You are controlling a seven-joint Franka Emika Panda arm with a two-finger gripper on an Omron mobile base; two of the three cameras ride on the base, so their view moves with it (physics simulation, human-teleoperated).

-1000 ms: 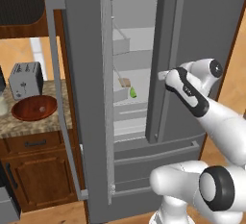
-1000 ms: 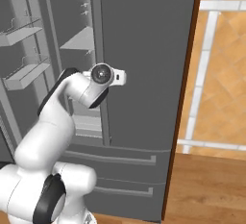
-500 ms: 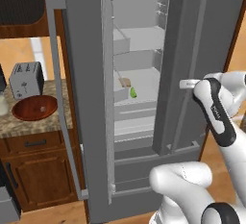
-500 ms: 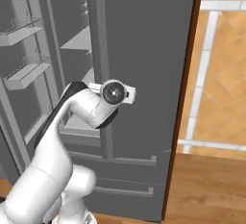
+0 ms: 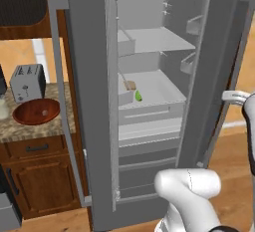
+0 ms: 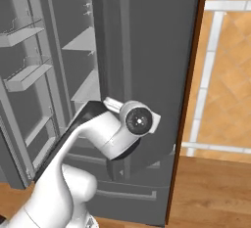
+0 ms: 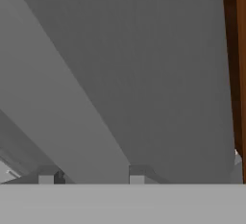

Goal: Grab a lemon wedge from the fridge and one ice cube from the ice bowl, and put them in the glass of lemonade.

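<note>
a: what's different from a second ago?

b: the right door of the fridge [image 5: 89, 101] has swung much wider, and the arm has gone out with it. the shelves are exposed now.

a: and the hand?

b: the hand [image 7: 91, 172] sits on the door's long bar handle [image 7: 72, 122]. its tips straddle the bar, closed around it as far as i can judge.

a: where's the lemon wedge?

b: the lemon wedge [image 5: 138, 95] lies on the middle shelf, just beside a small tan block [image 5: 130, 85]. the ice bowl [image 5: 36, 111] waits on the table [image 5: 30, 131] at left, by the toaster [image 5: 28, 81].

a: so what does that mean?

b: the door is still only partly open; i'd say swinging it wider comes next.
</note>
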